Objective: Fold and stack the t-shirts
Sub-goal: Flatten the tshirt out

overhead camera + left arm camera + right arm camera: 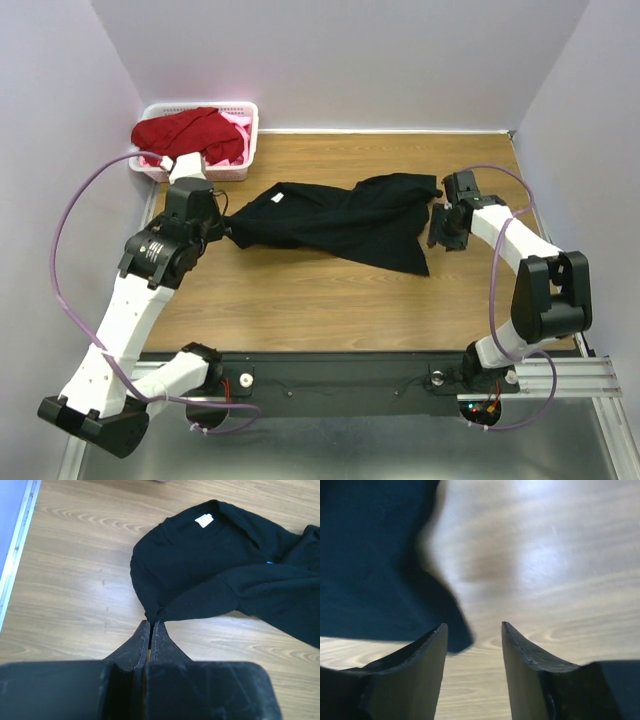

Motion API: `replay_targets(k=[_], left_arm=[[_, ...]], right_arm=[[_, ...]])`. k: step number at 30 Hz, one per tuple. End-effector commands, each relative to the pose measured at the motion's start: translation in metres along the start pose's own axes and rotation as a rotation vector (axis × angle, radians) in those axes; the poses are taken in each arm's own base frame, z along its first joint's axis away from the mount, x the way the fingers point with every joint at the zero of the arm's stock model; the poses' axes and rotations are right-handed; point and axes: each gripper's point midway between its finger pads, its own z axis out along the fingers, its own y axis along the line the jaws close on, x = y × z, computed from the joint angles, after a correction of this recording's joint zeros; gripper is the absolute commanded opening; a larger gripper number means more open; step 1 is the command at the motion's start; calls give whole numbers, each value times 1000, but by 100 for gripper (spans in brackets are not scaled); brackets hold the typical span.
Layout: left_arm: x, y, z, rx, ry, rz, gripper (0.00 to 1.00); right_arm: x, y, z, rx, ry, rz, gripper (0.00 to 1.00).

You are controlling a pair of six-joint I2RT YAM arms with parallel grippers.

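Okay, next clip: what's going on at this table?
The left gripper is shut on a bunched edge of the black shirt, which lies crumpled and not yet folded on the table. The right gripper is open beside the shirt's other end and holds nothing. A red shirt sits in the basket at the far left corner.

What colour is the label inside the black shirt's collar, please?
White; the label on the black shirt shows best in the left wrist view.
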Motion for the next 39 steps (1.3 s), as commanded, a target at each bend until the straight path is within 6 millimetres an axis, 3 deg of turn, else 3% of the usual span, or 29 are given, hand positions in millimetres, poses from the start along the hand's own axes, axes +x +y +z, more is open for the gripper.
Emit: replay_targets(k=[1, 3, 8, 12, 17, 20, 28, 39], left_arm=[[-2, 14, -9, -37, -29, 1, 0], [0, 16, -9, -43, -27, 8, 0], [2, 20, -9, -57, -27, 13, 0], [7, 18, -10, -37, -22, 3, 0], [11, 14, -8, -13, -13, -4, 0], [13, 11, -7, 2, -16, -8, 0], [20, 9, -3, 25, -10, 2, 0], [21, 2, -2, 70, -17, 12, 0]], right_arm=[[-21, -7, -19, 18, -97, 48, 55], [-23, -9, -17, 19, -95, 73, 55], [-10, 17, -5, -119, -39, 153, 55], [24, 19, 6, -160, 28, 195, 49], [46, 18, 6, -163, 42, 227, 48], [46, 6, 4, -67, -19, 213, 50], [55, 11, 12, 25, -26, 223, 52], [63, 18, 26, 134, -13, 200, 47]])
